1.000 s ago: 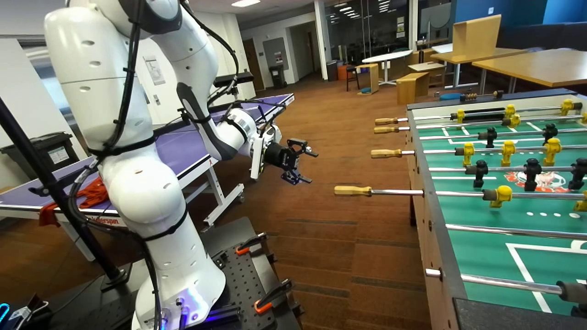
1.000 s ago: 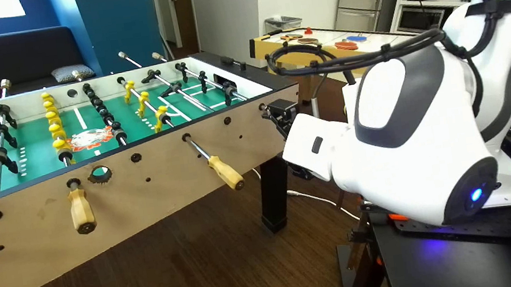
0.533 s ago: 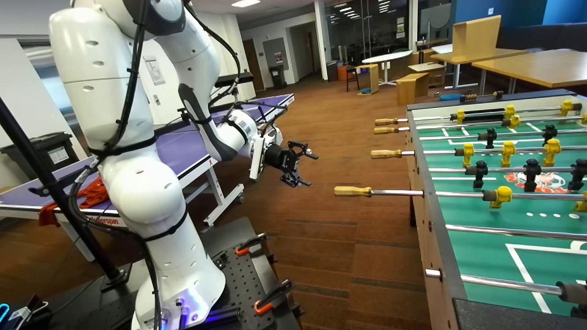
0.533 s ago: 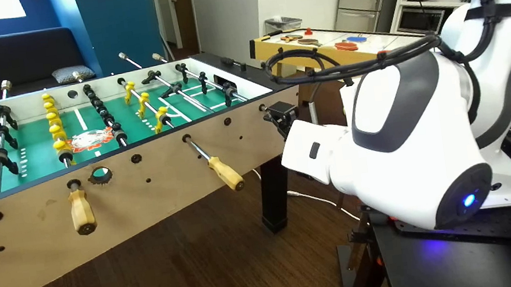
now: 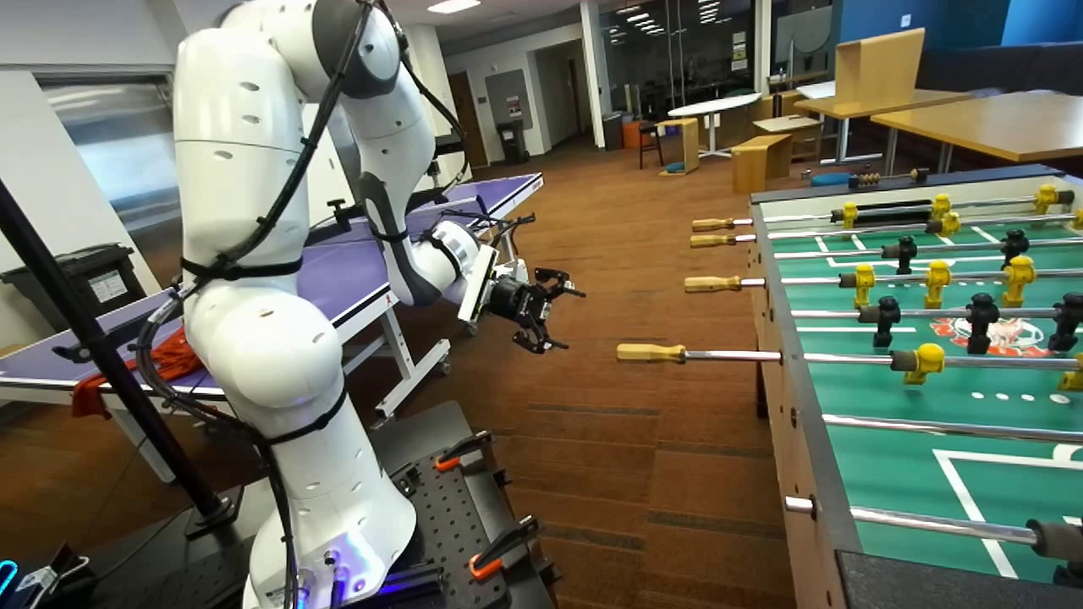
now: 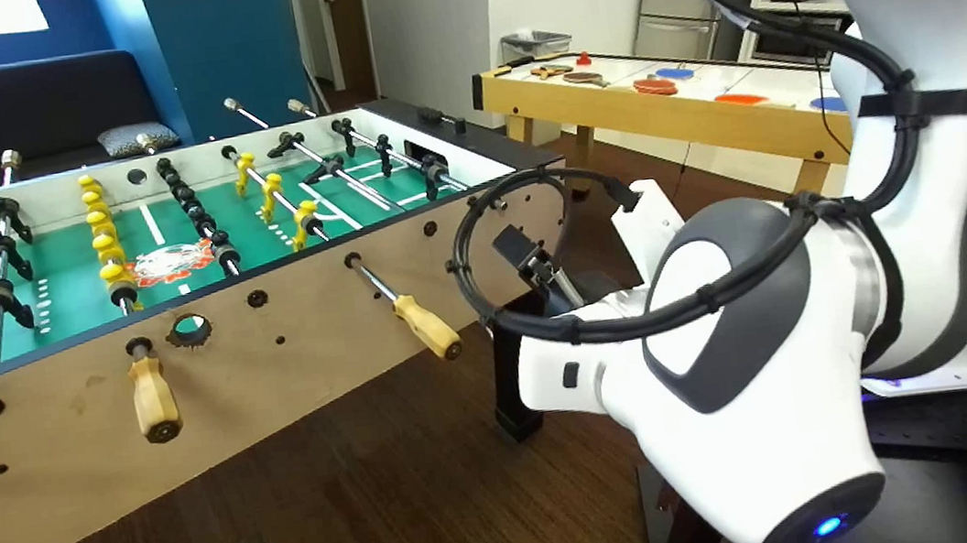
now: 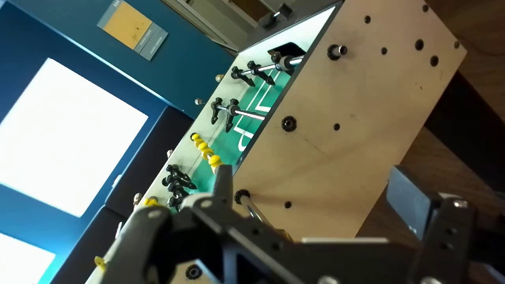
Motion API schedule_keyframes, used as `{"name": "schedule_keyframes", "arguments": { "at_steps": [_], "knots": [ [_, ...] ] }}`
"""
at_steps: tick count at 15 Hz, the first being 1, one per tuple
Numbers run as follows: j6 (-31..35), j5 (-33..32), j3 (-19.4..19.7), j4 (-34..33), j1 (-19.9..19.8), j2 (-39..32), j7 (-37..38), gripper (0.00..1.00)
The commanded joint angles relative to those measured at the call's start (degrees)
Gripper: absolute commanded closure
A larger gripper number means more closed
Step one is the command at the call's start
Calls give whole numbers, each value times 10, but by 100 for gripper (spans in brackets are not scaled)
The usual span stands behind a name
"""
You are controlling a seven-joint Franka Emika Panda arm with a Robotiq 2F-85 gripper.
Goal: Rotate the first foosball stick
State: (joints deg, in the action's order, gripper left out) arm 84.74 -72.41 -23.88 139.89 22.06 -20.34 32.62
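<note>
The foosball stick nearest the gripper has a yellow wooden handle (image 5: 650, 353) on a metal rod (image 5: 732, 355) and juts out from the side of the foosball table (image 5: 783, 440). Its handle (image 6: 428, 326) also shows in an exterior view. In the wrist view its rod (image 7: 254, 209) comes out of a black bushing, and a finger covers most of its handle (image 7: 283, 233). My gripper (image 5: 571, 320) is open and empty, to the side of the handle end with a gap between. In the wrist view the gripper (image 7: 315, 189) shows its two fingers wide apart.
More wooden handles (image 5: 712, 284) stick out farther along the table. A rod stub (image 5: 798, 505) without a handle is at the near end. A purple ping-pong table (image 5: 321, 262) stands behind the arm. A black cable loop (image 6: 487, 303) hangs by the wrist.
The arm has swung over and the gripper has dropped slightly and tilted. In an exterior view the arm and cable loop have come lower and nearer the camera. The stick has not moved.
</note>
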Motion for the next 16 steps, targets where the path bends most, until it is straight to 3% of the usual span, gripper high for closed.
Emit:
{"name": "schedule_keyframes", "arguments": {
  "at_steps": [1,6,11,12,16],
  "knots": [
    [-57,-13,18,-59,17,-65,-99,0],
    [-74,-76,32,-94,19,-127,-237,0],
    [-62,-183,41,-104,21,-177,-358,0],
    [-57,-155,30,-92,8,-159,-320,0],
    [-57,-160,30,-94,7,-169,-322,0]
  ]
}}
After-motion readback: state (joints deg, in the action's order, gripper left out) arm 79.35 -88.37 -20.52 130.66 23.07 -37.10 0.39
